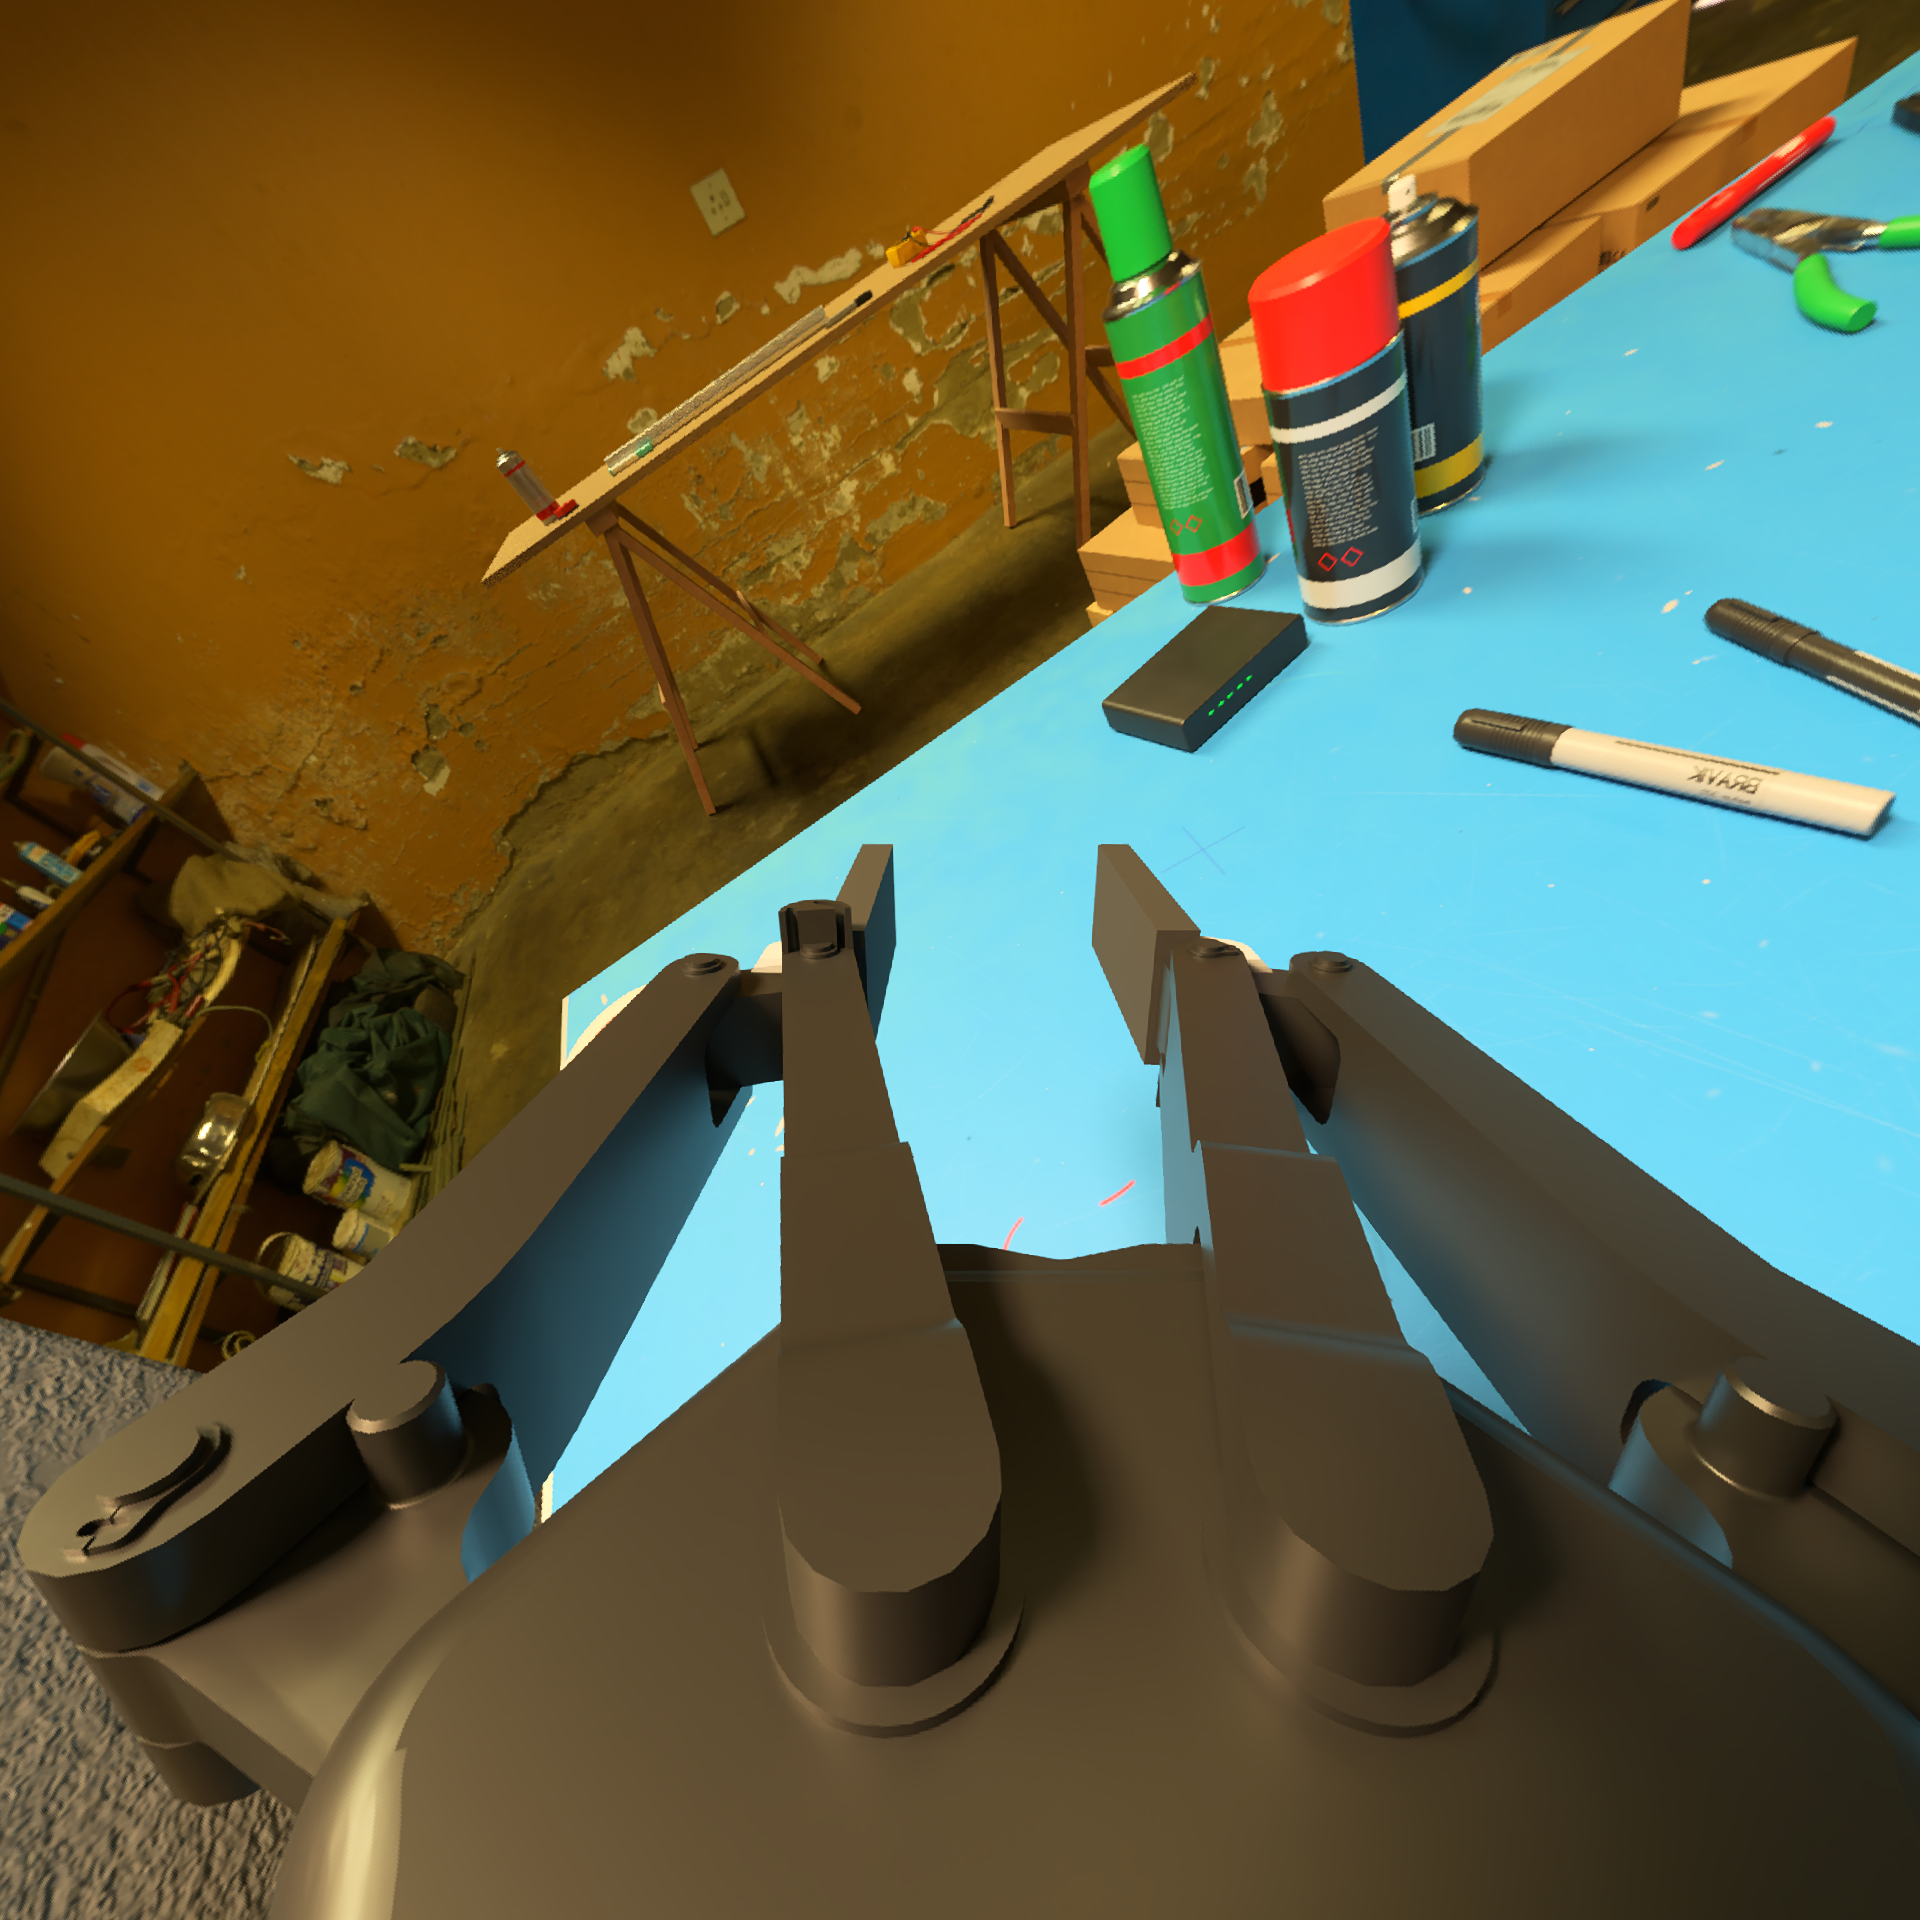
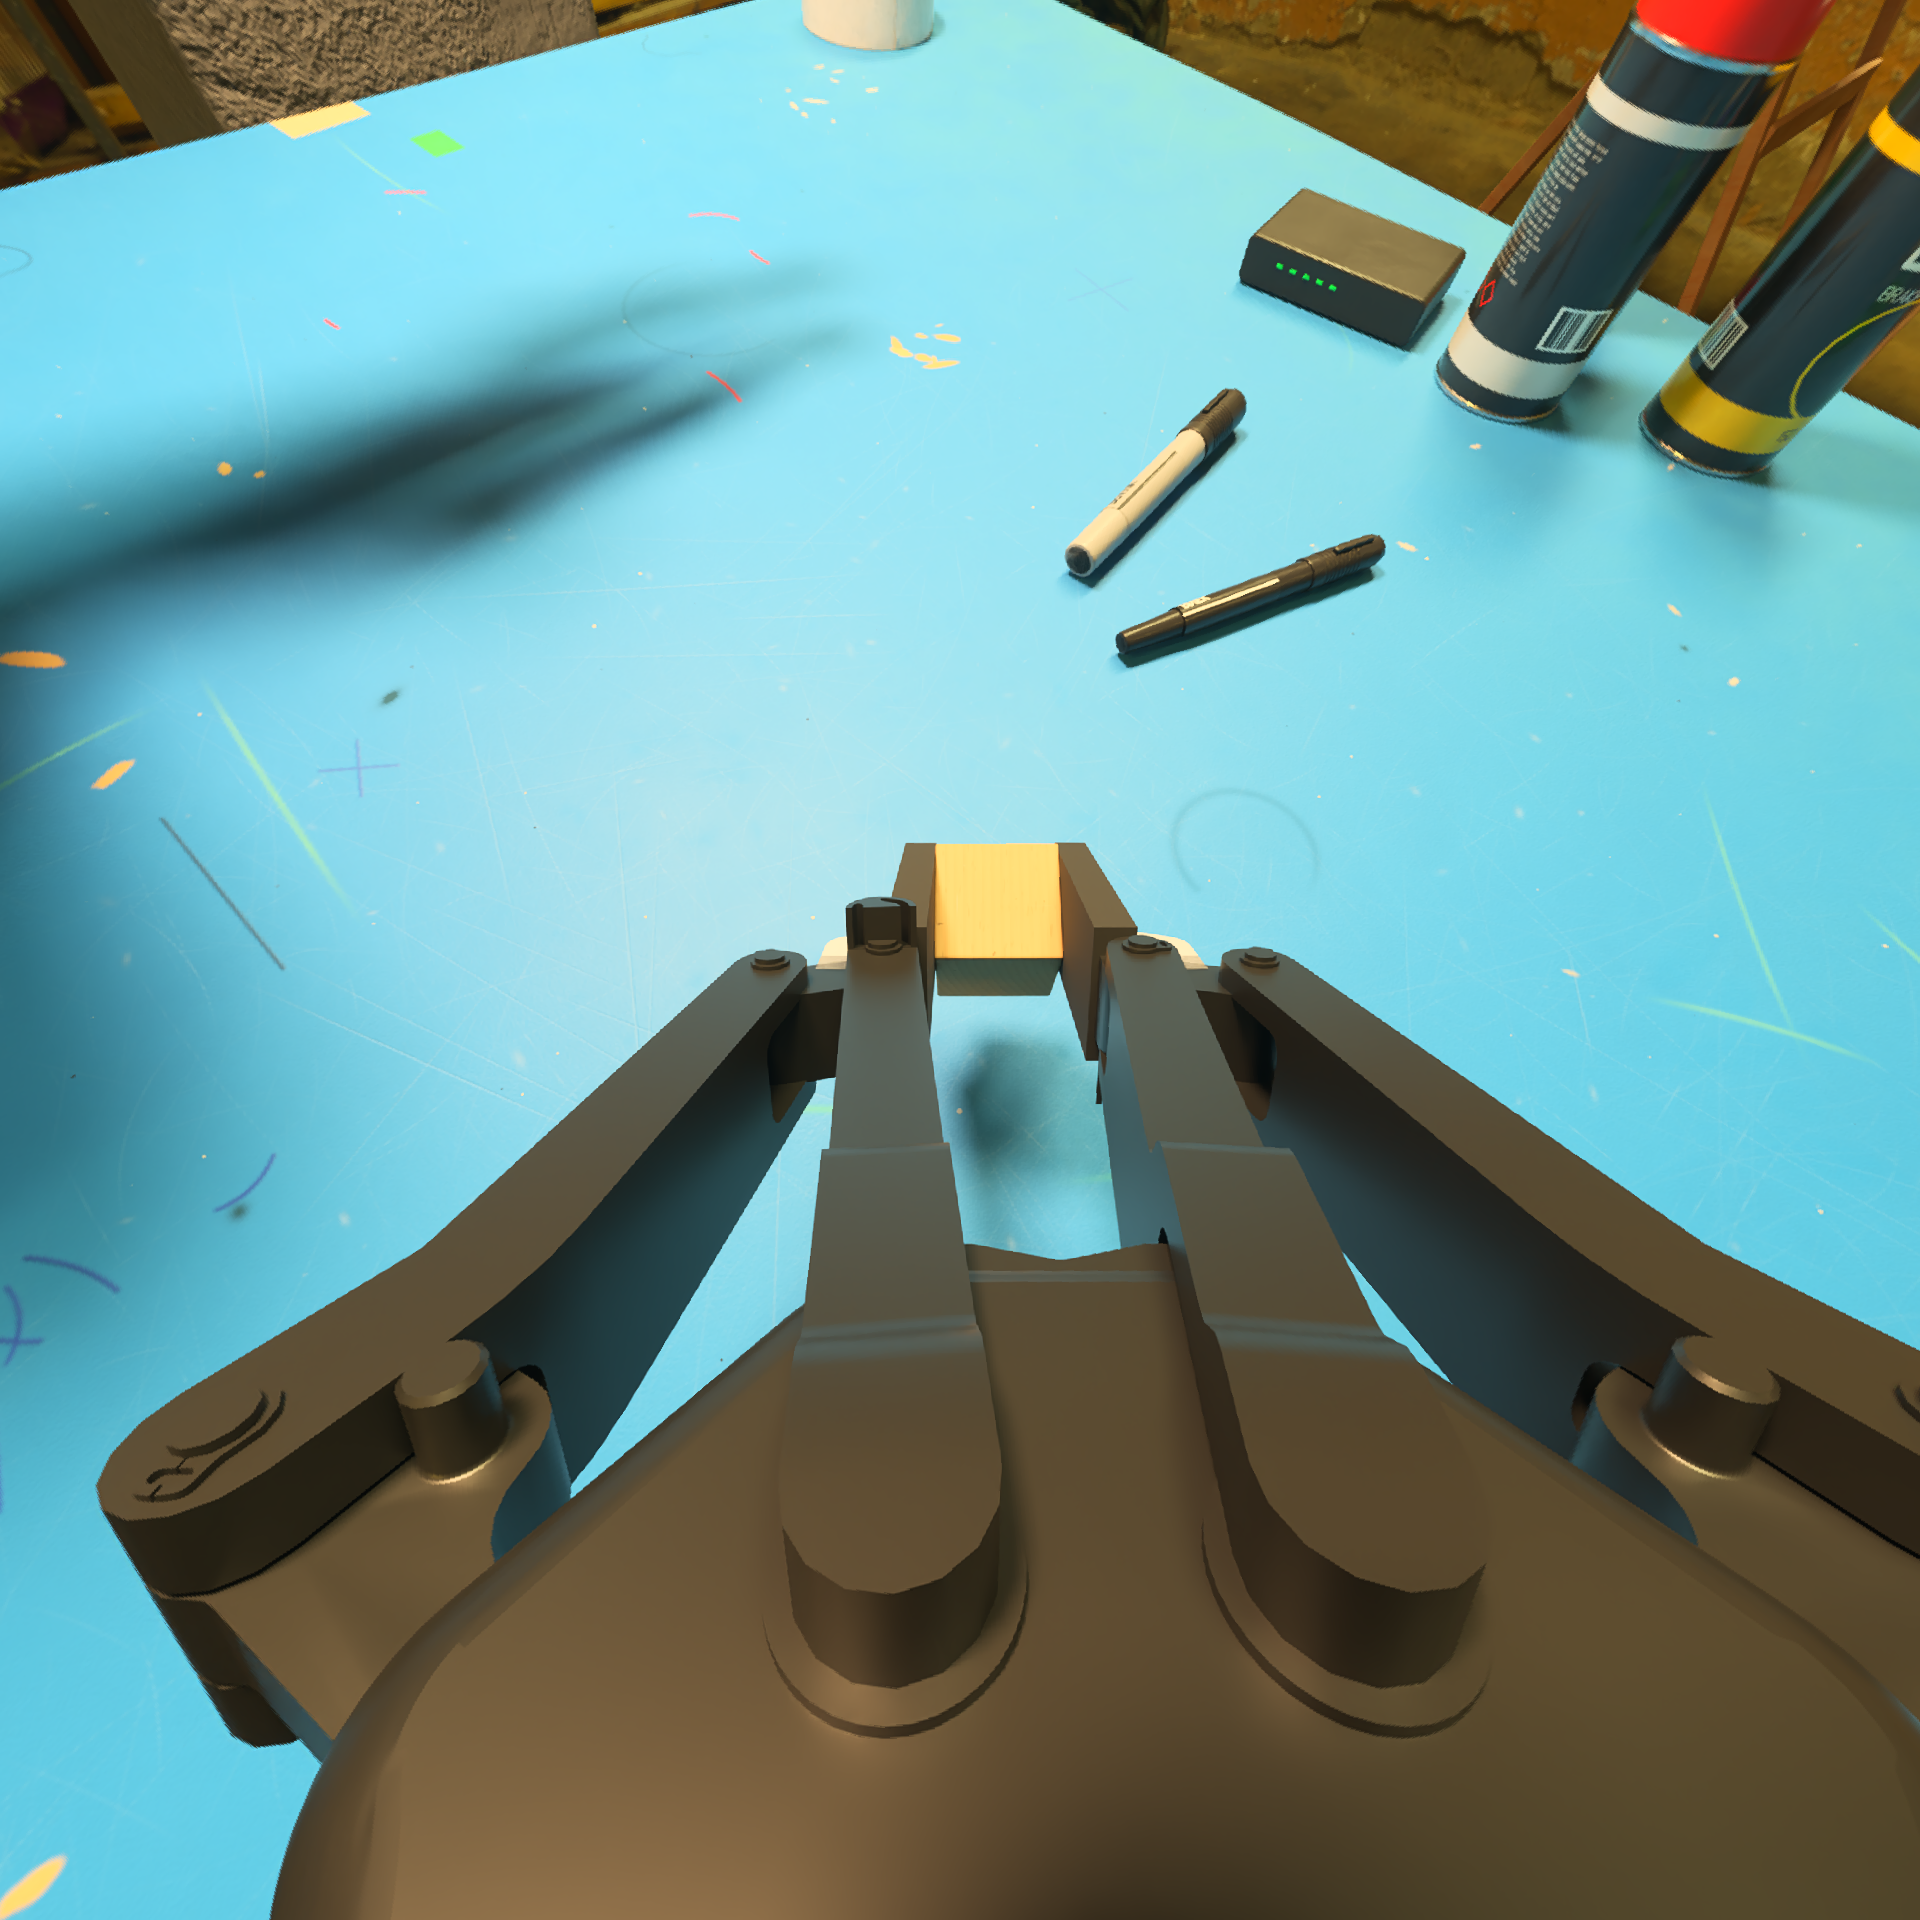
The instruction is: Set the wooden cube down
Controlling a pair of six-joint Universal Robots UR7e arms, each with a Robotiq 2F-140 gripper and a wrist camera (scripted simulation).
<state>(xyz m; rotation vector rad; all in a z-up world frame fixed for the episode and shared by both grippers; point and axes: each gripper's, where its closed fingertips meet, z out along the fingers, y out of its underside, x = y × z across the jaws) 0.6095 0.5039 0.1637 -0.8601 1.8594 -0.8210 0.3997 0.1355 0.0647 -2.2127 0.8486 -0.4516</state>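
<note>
The wooden cube (image 2: 997,914) is a pale block held between the pads of my right gripper (image 2: 995,868), which is shut on it. It hangs a little above the blue table (image 2: 623,644), and its shadow falls on the table just below it. My left gripper (image 1: 992,868) is open and empty, with a gap between its fingers, above the blue table (image 1: 1455,1039) near the table's edge. The cube does not show in the left wrist view.
Two markers (image 2: 1153,483) (image 2: 1247,594), a dark box with green lights (image 2: 1351,265) and spray cans (image 2: 1600,218) stand ahead to the right of the cube. The left wrist view shows the cans (image 1: 1340,426), green-handled pliers (image 1: 1818,260) and cardboard boxes (image 1: 1538,135).
</note>
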